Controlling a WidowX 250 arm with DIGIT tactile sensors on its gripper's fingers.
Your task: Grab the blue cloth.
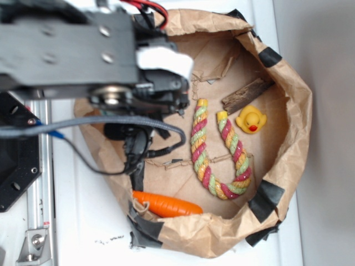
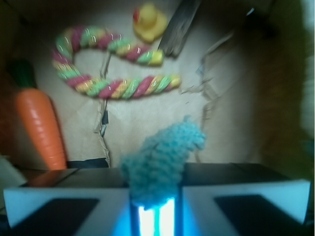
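**Figure: Cloth pinched in the claw, lifted above the bag floor**

Wrist view: my claw [image 2: 156, 196] is pressed together on a small, wrinkly teal-blue terry cloth [image 2: 165, 152]. A bunched tuft of the cloth sticks out from between my two white pads [image 2: 66, 199], which have closed to a narrow gap with the fabric filling it. The cloth appears to hang clear of the brown paper floor of the crumpled paper bag [image 1: 288, 111], though blur leaves that uncertain.

Exterior view: my black arm [image 1: 72, 50] covers the claw and the cloth, so the grasp cannot be confirmed from there.

Other contents lie apart from the grasp: a striped red, green and yellow rope toy [image 2: 106, 86] bent into a U, a yellow rubber duck [image 2: 149, 22], a dark strip of wood [image 2: 178, 27] just beside the duck, and an orange plastic carrot [image 2: 40, 130] along the bag wall.

Progress, as I judge it: the grab is essentially made. What remains is at most holding the pinch and raising the cloth.
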